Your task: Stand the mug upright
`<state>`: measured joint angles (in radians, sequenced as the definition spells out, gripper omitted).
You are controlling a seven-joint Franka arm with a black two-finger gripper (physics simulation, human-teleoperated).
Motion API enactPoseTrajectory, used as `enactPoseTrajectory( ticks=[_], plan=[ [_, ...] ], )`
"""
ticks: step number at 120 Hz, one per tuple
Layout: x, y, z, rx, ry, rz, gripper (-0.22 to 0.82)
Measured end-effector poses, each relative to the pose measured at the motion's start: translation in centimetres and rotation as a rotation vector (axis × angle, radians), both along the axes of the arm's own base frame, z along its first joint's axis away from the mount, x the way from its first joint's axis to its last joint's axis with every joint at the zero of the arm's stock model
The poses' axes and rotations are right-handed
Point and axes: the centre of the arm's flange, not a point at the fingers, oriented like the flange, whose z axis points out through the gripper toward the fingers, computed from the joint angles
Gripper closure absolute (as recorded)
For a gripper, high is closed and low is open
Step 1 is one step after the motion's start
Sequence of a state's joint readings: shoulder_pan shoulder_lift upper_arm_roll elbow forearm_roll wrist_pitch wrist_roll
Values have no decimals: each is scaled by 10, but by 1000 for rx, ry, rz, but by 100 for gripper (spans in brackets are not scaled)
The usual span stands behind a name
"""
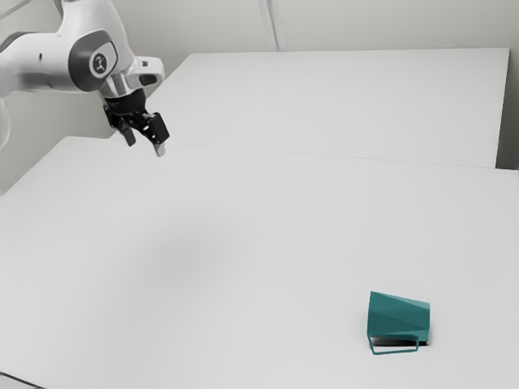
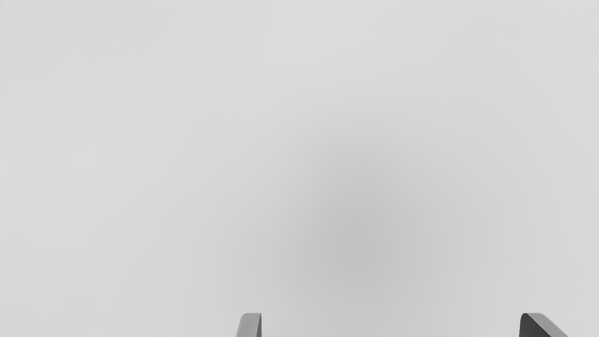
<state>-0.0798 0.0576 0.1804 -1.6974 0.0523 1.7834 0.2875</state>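
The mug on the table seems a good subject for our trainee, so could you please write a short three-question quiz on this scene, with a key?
1. How does the mug lie on the table?
(a) on its side
(b) upright
(c) upside down, on its rim

2. True or false: the claw is above the table, its two fingers standing apart.

3. Fill in "left" or "right": compared with the claw, the mug is farther toward the exterior view's ____.

Key: 1. a; 2. true; 3. right
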Motion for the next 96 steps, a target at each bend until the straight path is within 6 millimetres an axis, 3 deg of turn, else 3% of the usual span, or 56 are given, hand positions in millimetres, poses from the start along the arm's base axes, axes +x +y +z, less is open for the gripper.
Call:
enactPoseTrajectory(
  ticks=[20, 29, 36, 45, 61, 96],
  plan=[
    [-21, 3, 2, -26, -33, 21, 0],
    [-29, -5, -7, -87, -33, 48, 0],
    [-31, -25, -16, -132, -27, 56, 0],
    [-34, -68, -32, -215, 0, 47, 0],
    [-46, -129, -73, -346, 68, 62, 0],
    [-65, -164, -143, -496, 139, 225, 0]
  ],
)
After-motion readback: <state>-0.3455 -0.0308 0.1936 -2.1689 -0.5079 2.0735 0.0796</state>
